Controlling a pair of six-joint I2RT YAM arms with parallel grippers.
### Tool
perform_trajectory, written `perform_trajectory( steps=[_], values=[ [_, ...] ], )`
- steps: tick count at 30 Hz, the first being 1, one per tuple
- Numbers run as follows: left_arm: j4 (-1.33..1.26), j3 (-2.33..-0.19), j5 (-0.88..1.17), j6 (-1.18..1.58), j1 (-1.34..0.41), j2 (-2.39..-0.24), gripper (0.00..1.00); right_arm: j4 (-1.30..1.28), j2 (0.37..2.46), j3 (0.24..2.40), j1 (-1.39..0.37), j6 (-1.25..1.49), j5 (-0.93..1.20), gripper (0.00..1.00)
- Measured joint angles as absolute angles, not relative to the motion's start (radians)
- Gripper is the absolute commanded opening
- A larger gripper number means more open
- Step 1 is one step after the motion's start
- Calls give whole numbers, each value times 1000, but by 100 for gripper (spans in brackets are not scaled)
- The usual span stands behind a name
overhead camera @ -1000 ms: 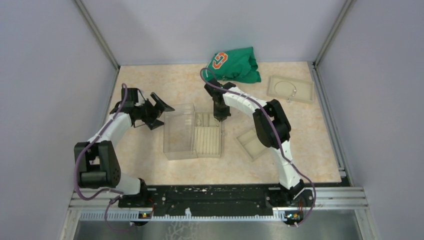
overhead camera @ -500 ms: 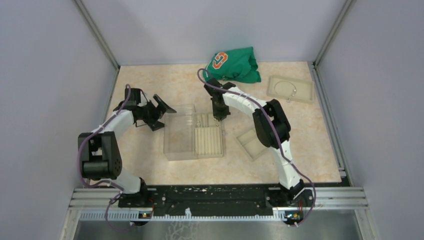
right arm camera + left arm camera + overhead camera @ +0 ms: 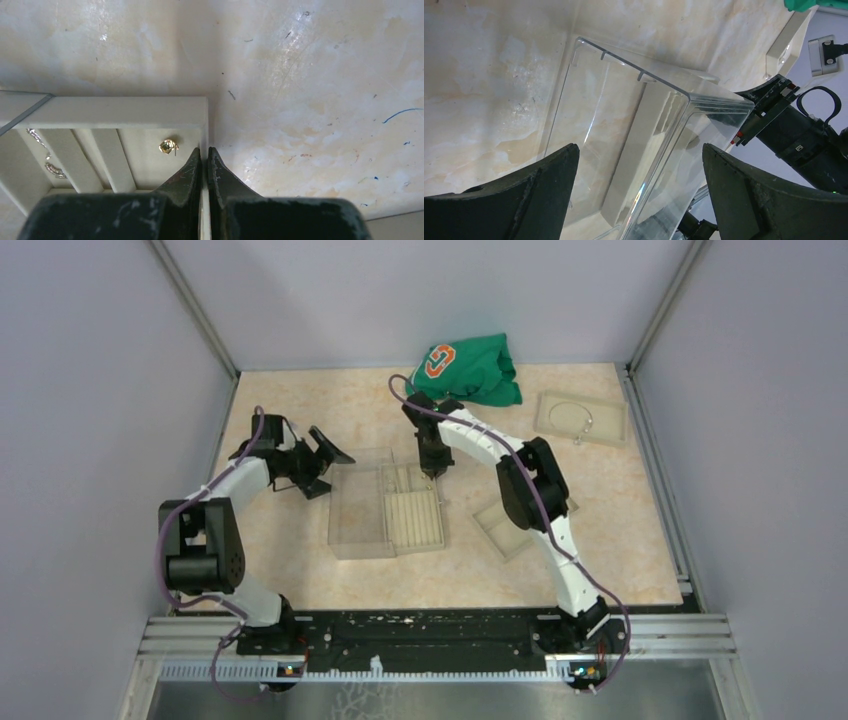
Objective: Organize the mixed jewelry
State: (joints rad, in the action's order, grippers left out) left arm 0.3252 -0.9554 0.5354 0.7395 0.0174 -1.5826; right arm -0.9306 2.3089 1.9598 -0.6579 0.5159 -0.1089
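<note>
A thin silvery wire hoop (image 3: 571,416) lies in a flat beige tray (image 3: 608,422) at the back right. A small gold-coloured piece (image 3: 168,146) and thin silvery chains (image 3: 54,171) lie in compartments of the beige divided tray (image 3: 415,518) mid-table. My right gripper (image 3: 432,466) is shut on that tray's right wall (image 3: 204,125), its fingers (image 3: 187,172) on either side of it. My left gripper (image 3: 322,456) is open at the clear box's (image 3: 358,508) back left corner; in the left wrist view the box wall (image 3: 659,130) stands between the spread fingers (image 3: 549,185).
A green cloth (image 3: 470,370) lies at the back wall. A second small beige tray (image 3: 503,528) sits tilted under the right arm. The clear box (image 3: 599,115) adjoins the divided tray's left side.
My right gripper has shifted slightly back and left with the divided tray's wall in it. My left gripper has edged closer to the clear box's corner.
</note>
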Motion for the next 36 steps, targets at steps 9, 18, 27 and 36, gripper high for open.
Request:
perform_trajectory(
  steps=[9,18,27,36],
  values=[
    [315,-955,544,739,17,-1588,98,-962,2330,1995,-657,538,-102,0],
    [305,-955,551,740,13,-1599,98,-982,2388,2099,-667,588,-35,27],
    [325,-981,541,727,11,-1599,98,-772,2241,1855,-640,620,119,39],
    [385,-1061,513,656,8,-1599,98,-617,2070,1601,-472,667,192,0]
  ],
)
